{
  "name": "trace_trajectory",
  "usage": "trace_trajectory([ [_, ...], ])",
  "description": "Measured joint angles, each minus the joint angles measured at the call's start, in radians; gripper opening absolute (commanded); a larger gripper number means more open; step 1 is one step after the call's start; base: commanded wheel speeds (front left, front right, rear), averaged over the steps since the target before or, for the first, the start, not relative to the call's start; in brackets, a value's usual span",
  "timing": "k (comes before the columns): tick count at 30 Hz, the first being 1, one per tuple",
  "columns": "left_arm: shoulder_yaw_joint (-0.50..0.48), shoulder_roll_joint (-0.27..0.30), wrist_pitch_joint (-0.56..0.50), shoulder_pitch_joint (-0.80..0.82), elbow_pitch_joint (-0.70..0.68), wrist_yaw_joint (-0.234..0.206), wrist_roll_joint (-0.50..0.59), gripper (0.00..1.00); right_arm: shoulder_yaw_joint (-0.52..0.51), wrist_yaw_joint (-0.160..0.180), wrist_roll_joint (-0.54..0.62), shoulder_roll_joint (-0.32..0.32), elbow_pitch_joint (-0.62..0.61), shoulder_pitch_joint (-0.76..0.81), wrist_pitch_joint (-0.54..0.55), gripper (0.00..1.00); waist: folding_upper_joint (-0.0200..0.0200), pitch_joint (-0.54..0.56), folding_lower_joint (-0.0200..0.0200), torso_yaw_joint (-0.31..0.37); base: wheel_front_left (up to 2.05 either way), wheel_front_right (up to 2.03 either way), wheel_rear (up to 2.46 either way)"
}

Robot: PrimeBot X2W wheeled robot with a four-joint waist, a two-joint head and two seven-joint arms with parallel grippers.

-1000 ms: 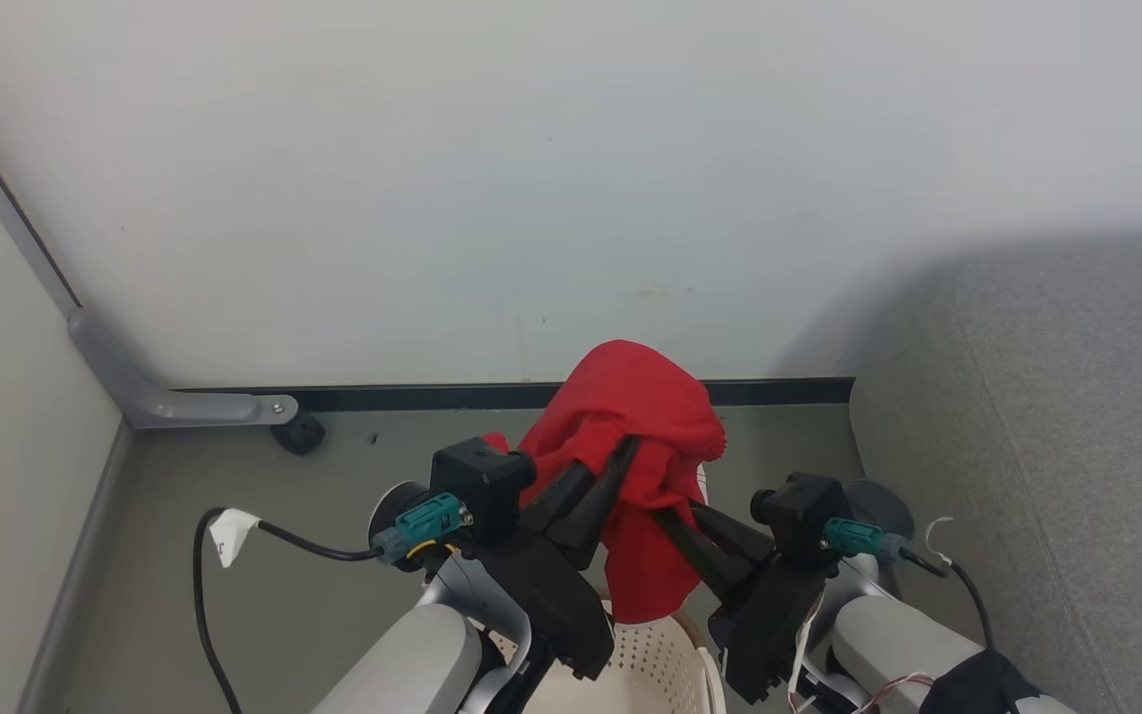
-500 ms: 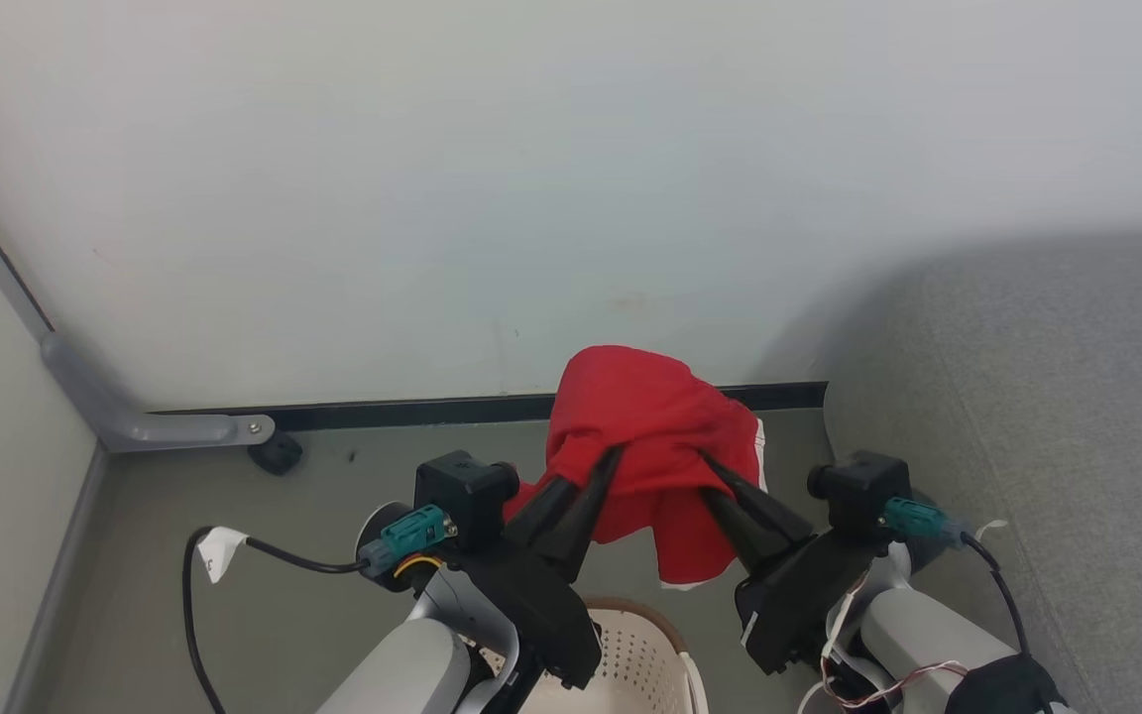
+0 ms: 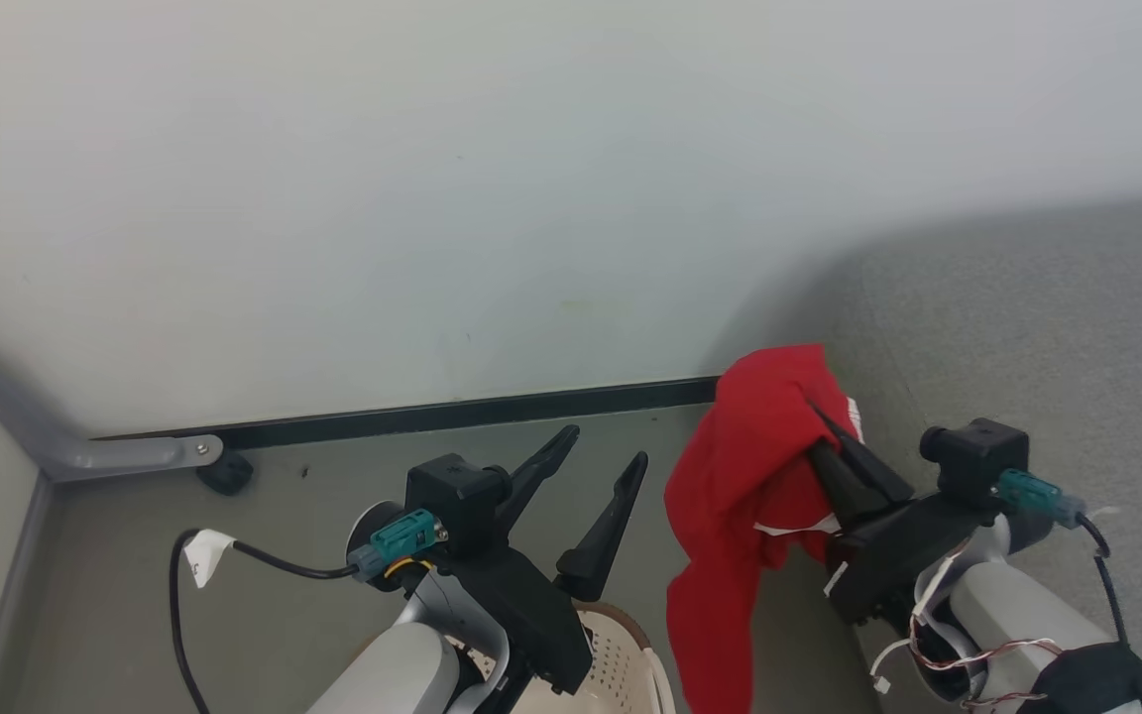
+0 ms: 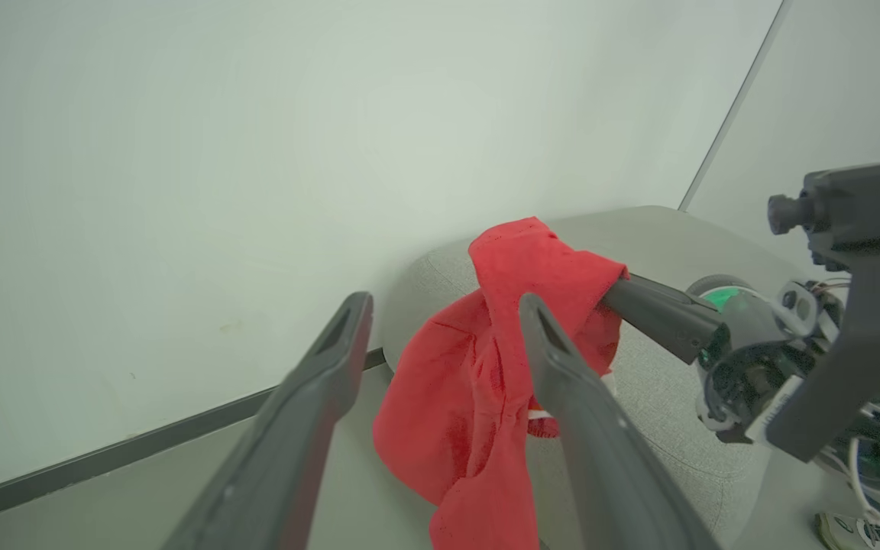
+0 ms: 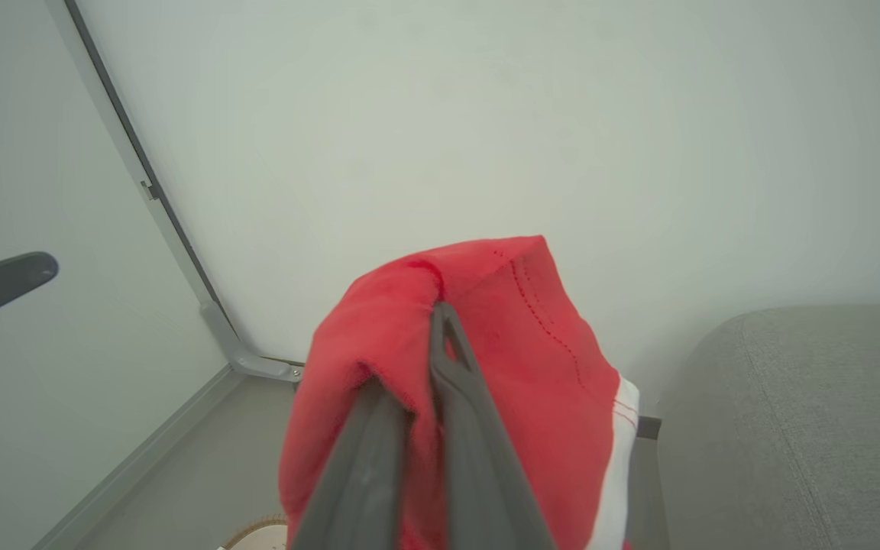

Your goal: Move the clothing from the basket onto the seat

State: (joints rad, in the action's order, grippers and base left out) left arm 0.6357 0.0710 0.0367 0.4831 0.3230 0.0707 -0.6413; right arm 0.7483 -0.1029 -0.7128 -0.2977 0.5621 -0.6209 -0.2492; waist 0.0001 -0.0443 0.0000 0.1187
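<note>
A red piece of clothing with white trim hangs in the air from my right gripper, which is shut on its upper fold beside the grey seat. In the right wrist view the fingers pinch the clothing together. My left gripper stands open and empty above the basket, left of the garment. The left wrist view has its two spread fingers in front of the clothing and the right gripper. Just a corner of the cream basket is in sight.
A white wall with a dark skirting strip closes the back. A grey metal bracket and a black castor sit at the left corner. Grey floor lies between them and the basket.
My left gripper has let go of the clothing and opened wide. The right gripper has carried the garment to the right, toward the seat. The head camera has also turned right.
</note>
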Motion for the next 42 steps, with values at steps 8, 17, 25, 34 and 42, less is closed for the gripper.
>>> trace_trajectory([
  [8,0.004,0.026,0.003,-0.023,-0.032,0.001,0.000,1.00,-0.091,0.025,0.010,-0.064,-0.069,0.038,0.000,0.00,0.0000,0.001,0.0000,0.053,0.00,0.00,0.00],
  [17,0.011,0.055,0.019,-0.025,-0.069,0.010,0.012,1.00,-0.173,0.051,0.031,-0.105,-0.166,0.100,0.000,0.00,0.0000,-0.002,0.0000,0.135,0.00,0.00,0.00],
  [25,0.016,0.075,0.023,-0.025,-0.074,0.009,0.035,1.00,-0.226,0.060,0.047,-0.117,-0.226,0.146,0.000,0.00,0.0000,-0.009,0.0000,0.215,0.00,0.00,0.00],
  [34,0.020,0.088,0.028,-0.025,-0.081,0.008,0.048,1.00,-0.273,0.065,0.072,-0.119,-0.275,0.186,0.000,0.00,0.0000,-0.021,0.0000,0.305,0.00,0.00,0.00],
  [42,0.025,0.089,0.028,-0.024,-0.079,0.007,0.058,1.00,-0.313,0.065,0.084,-0.120,-0.305,0.206,0.000,0.00,0.0000,-0.035,0.0000,0.360,0.00,0.00,0.00],
])
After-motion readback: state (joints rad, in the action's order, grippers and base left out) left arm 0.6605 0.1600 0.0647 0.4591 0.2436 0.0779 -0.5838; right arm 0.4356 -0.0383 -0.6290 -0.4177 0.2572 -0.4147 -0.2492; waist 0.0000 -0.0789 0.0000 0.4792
